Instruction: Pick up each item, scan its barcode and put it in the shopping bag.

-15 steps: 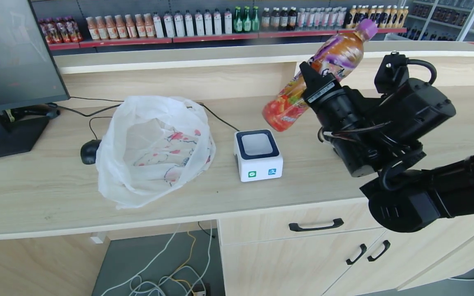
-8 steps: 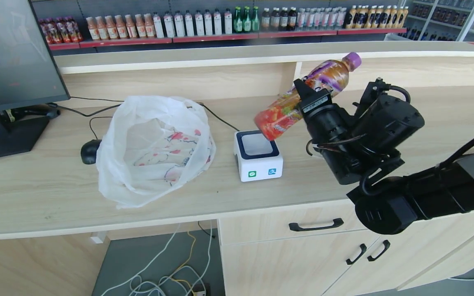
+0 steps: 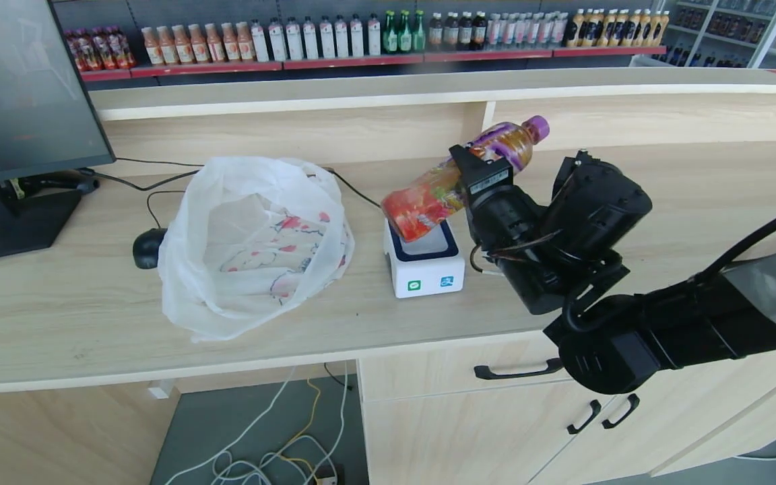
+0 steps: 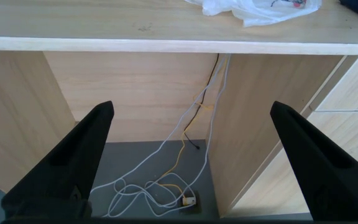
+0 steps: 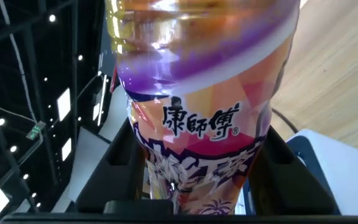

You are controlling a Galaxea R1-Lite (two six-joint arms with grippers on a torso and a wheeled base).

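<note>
Now pinching the bottle [image 3: 428, 197] in the right gripper [image 3: 474, 167], tipped low over the scanner [image 3: 425, 273] at the middle of the desk [image 3: 58, 316], near the shopping bag [image 3: 253, 242]. Left gripper [image 4: 191, 109] spread wide, in front of the desk's front edge, at about table-top height.

Bottle [image 5: 204, 93] carries printed characters; scanner [image 3: 423, 273], two icons.

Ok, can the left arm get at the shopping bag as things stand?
Likely yes: the left gripper hangs open before the counter, and the shopping bag lies on top near its front edge, nothing between them.
</note>
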